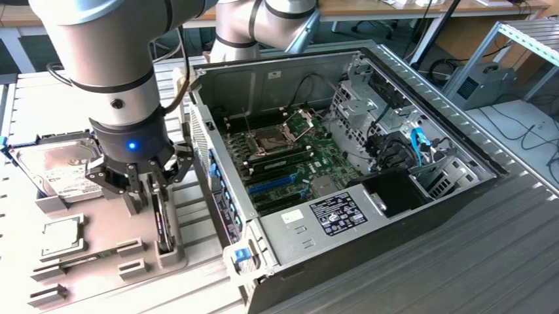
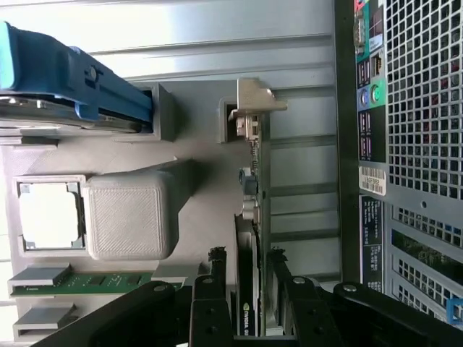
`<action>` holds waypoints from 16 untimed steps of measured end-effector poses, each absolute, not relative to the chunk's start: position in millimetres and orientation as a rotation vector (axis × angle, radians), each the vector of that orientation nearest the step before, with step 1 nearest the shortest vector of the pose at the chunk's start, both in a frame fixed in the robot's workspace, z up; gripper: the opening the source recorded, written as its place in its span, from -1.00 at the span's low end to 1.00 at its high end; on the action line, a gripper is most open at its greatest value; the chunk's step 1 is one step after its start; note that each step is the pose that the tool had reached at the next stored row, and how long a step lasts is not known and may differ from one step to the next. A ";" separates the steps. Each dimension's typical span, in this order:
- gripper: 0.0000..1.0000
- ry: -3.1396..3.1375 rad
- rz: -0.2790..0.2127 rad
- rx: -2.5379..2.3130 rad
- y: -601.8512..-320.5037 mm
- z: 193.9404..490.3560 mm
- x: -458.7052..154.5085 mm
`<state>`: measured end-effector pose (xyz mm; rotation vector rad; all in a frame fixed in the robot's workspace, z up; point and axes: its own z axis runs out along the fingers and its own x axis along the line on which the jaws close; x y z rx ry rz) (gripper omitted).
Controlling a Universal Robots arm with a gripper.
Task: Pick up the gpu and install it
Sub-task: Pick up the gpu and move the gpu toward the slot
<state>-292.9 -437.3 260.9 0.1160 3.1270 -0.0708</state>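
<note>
The gpu [image 1: 162,226] stands on its edge in a grey holder on the fixture plate, just to the exterior view's left of the open PC case [image 1: 410,222]. It is a thin dark card, and in the wrist view the gpu [image 2: 255,210] shows edge-on with its silvery bracket [image 2: 249,108] at the far end. My gripper [image 1: 150,196] has come down over the card's upper edge. In the wrist view the gripper [image 2: 246,256] is open, with one black finger on each side of the card and narrow gaps between.
A hard drive [image 1: 61,167] in a blue carrier [image 2: 65,87], a square CPU chip [image 1: 63,232] and a green RAM stick [image 1: 88,260] sit in holders on the same plate [image 1: 105,242]. The case's perforated rear wall [image 2: 419,144] stands close beside the card. Blue slots [image 1: 275,186] lie on the motherboard.
</note>
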 end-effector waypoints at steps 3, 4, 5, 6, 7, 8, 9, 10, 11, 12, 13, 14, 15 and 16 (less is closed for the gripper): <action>-0.28 3.128 -0.075 0.116 -434.3 258.8 -292.7; -0.28 3.129 -0.076 0.116 -434.2 257.6 -292.7; -0.28 3.130 -0.076 0.116 -434.2 256.8 -292.7; -0.28 3.131 -0.076 0.116 -434.2 255.6 -292.8; -0.28 3.132 -0.076 0.116 -434.2 254.3 -292.7; -0.28 3.133 -0.076 0.116 -434.2 253.1 -292.7; -0.28 3.135 -0.076 0.116 -434.2 251.6 -292.7; -0.28 3.136 -0.076 0.116 -434.2 250.5 -292.6; -0.28 3.137 -0.076 0.116 -434.2 249.6 -292.3; -0.28 3.138 -0.077 0.116 -433.9 249.0 -291.8; -0.28 3.139 -0.077 0.116 -433.6 248.5 -291.5; -0.28 3.139 -0.077 0.116 -433.4 248.0 -291.2; -0.28 3.139 -0.077 0.116 -433.2 247.6 -291.0; -0.28 3.140 -0.077 0.116 -433.0 247.3 -290.8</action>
